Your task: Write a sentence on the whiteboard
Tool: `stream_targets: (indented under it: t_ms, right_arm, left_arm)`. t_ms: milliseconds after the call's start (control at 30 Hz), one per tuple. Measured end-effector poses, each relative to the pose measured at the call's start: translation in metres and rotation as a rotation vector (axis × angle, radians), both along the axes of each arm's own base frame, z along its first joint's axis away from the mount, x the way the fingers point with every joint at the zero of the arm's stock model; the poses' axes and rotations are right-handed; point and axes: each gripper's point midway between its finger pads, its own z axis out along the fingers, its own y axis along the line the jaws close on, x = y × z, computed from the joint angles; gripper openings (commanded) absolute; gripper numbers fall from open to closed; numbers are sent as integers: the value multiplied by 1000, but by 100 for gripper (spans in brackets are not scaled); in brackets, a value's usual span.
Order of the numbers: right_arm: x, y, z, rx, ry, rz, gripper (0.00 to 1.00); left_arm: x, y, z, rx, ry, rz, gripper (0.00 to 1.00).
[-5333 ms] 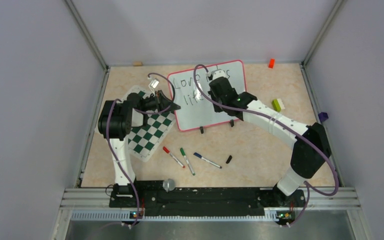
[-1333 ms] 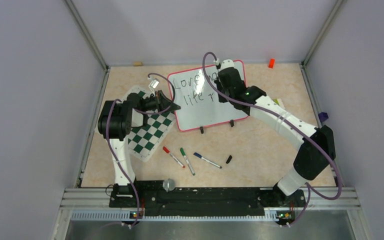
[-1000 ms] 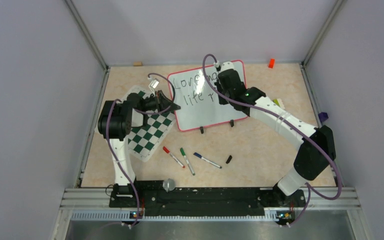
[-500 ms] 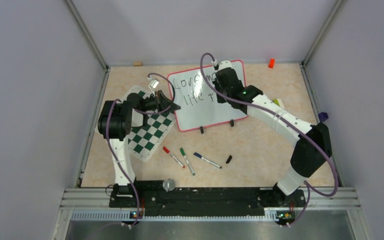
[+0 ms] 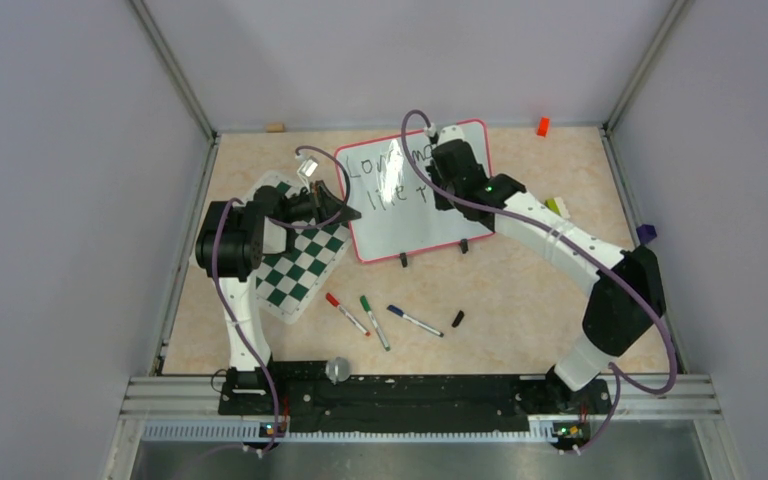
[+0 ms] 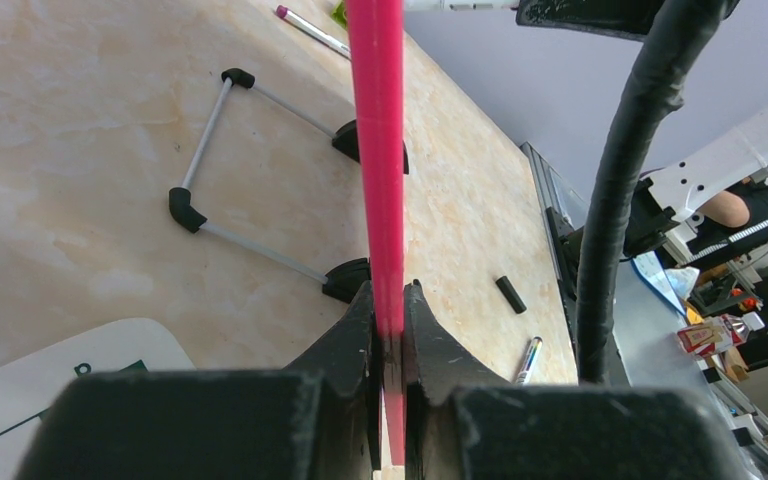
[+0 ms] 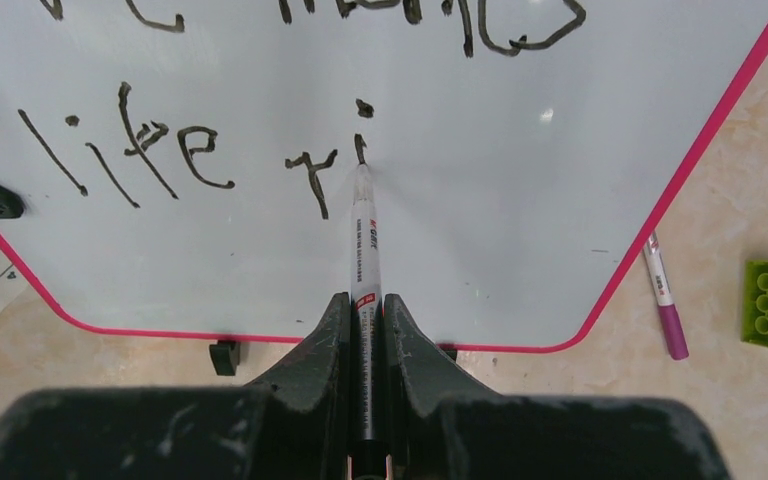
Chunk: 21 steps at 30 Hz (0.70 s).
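Right gripper [image 7: 365,305] clamps a marker [image 7: 364,230], its tip on the whiteboard [image 7: 480,220] standing far-centre on the surface [image 5: 520,290]. It meets the sentence [image 7: 175,155] at the "i" after "life r", which the right arm [image 5: 560,240] hides overhead. Left gripper [image 6: 388,300] pinches the whiteboard's edge.

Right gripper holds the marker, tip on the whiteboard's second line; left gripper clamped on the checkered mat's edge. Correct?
One error: the left gripper is clamped on the whiteboard by its red frame, not on the checkered mat; the left wrist view shows it. The rest stands: the right gripper holds the marker, tip on the second line.
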Motion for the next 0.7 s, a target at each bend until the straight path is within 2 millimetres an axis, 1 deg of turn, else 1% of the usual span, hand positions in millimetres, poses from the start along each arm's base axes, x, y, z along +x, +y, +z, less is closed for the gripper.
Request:
stream_targets:
  t_ms: [200,267,567,633,700]
  right_arm:
    - [-13,-8,-15,-10,41,-5,0]
    - [-14,-9,-17,-13,49,-7,0]
    - [-16,-9,-15,-8,52,-10,0]
    - [-15,-8,-11,-5,48,-9,0]
    - [-12,-7,-3,5,34,-10,0]
  left_arm:
    - [0,0,0,0,-1,0,0]
    - [0,0,0,0,-1,0,0]
    - [0,0,1,0,-4,-1,0]
    - [0,0,0,1,-8,0,0]
    - [0,0,1,1,-10,0,0]
